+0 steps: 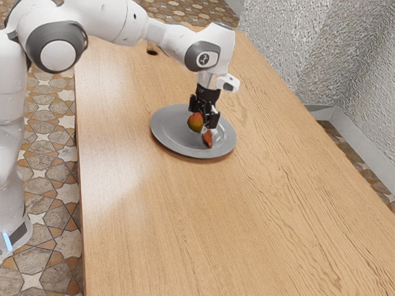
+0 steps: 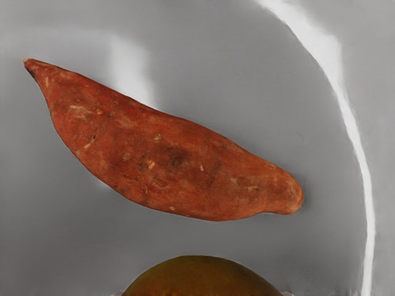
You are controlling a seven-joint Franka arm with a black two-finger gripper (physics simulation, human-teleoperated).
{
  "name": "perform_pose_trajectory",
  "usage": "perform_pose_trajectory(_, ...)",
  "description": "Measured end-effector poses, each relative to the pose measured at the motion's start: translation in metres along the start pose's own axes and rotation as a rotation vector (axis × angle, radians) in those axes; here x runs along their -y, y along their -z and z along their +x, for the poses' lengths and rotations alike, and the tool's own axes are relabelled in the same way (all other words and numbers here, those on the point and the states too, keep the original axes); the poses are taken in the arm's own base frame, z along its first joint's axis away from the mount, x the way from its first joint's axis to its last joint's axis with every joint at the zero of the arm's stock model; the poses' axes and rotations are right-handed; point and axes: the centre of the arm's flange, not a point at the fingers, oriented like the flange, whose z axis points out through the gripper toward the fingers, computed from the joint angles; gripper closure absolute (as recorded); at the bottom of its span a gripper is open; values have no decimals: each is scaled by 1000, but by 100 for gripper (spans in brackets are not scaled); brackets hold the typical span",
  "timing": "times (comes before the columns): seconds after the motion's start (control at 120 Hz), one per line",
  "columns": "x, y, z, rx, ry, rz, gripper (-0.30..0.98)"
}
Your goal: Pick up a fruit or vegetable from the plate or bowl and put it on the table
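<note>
While the black gripper [image 1: 205, 118] reaches down at the round red-and-green fruit [image 1: 195, 121], whether it is clamped on that fruit or stands apart from it, I cannot tell. The fruit is over the middle of the grey plate [image 1: 162, 136]; any lift is unclear. From it, the sweet potato [image 1: 207, 139] lies toward five o'clock in the exterior view, on the plate. Beyond the rim, the wooden table [image 1: 203, 228] stretches toward six o'clock. The reach looks made; carrying over the rim, setting down and releasing remain.
</note>
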Motion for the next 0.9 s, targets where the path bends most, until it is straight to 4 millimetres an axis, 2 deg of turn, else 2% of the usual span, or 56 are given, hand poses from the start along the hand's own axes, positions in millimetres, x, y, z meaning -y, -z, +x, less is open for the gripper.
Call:
perform_pose_trajectory(0.075,-24,26,5,-38,-43,0,46)
perform_pose_trajectory(0.158,-71,38,5,-54,-124,2,46)
perform_pose_trajectory(0.233,-118,41,0,-54,-202,2,46)
perform_pose_trajectory(0.3,-151,37,-6,-46,-257,3,46)
perform_pose_trajectory(0.5,-210,29,-24,-27,-358,2,46)
perform_pose_trajectory(0.575,-223,25,-28,-20,-380,3,46)
perform_pose_trajectory(0.675,-226,24,-29,-18,-386,3,46)
perform_pose_trajectory(0.783,-228,24,-30,-16,-390,1,22)
perform_pose_trajectory(0.9,-231,24,-32,-16,-398,0,10)
